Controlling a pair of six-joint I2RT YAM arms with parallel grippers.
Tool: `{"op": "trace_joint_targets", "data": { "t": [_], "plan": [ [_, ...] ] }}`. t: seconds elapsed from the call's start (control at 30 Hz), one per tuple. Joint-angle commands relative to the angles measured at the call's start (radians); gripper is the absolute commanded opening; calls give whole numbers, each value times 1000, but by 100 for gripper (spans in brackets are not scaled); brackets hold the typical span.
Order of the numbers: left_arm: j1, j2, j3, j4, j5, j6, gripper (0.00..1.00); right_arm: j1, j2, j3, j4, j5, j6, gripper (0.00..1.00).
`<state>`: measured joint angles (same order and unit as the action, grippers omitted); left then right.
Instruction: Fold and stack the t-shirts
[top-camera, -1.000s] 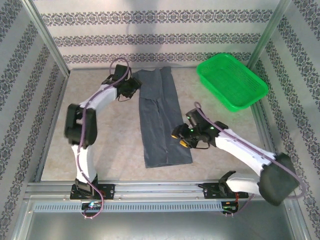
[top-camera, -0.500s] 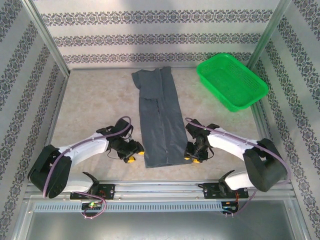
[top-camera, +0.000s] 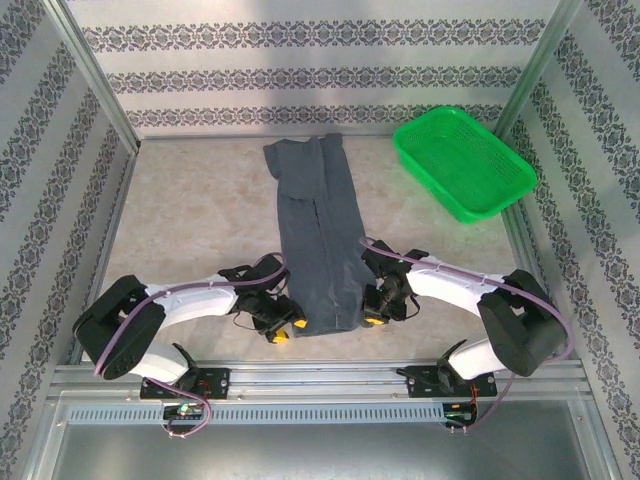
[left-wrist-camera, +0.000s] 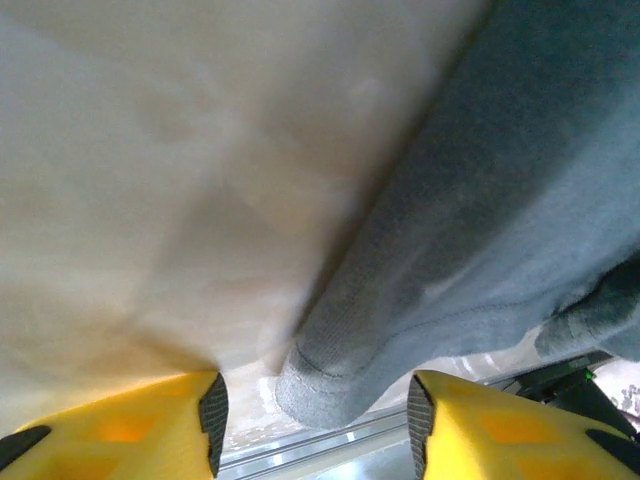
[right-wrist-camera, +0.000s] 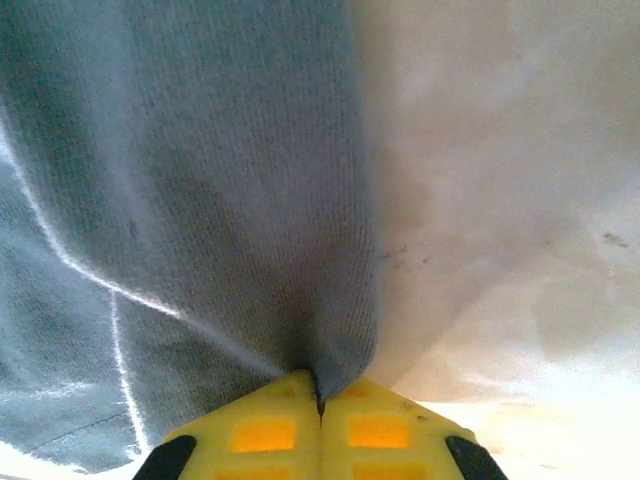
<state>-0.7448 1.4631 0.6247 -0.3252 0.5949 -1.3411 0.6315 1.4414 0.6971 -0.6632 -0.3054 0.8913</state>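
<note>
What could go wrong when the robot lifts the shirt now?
1. The right gripper is shut on just a thin pinch at the edge of the shirt, so the cloth might slip out.
2. The left gripper is open around the other corner. If the right one lifts first, the fold may go crooked.
3. That left corner is a thick roll, so closing might catch only some layers.

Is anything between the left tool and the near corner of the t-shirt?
Nothing visible stands in the way. The left tool is open, with the near corner of the t-shirt already between its fingers. The right tool is shut on the opposite edge, out of the way.
</note>
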Motion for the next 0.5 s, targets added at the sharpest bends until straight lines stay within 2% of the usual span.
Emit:
{"op": "trace_joint_targets", "data": {
  "t": [0.0,0.1,0.2,0.3,0.47],
  "plan": [
    [-16,79,43,180,-48,-39,42,21,-35,-12,-15,-14,30,0],
    [-16,108,77,189,-81,-36,23,37,-59,-13,-27,-19,41,0],
    [-16,67,77,83,-141,-15,3,53,-86,-19,-42,-28,51,0],
    [-15,-61,12,-33,-186,-12,0,74,-108,-15,-56,-47,59,0],
    [-13,-329,-143,-168,-172,-90,0,110,-95,8,-59,-116,66,0]
  ]
}}
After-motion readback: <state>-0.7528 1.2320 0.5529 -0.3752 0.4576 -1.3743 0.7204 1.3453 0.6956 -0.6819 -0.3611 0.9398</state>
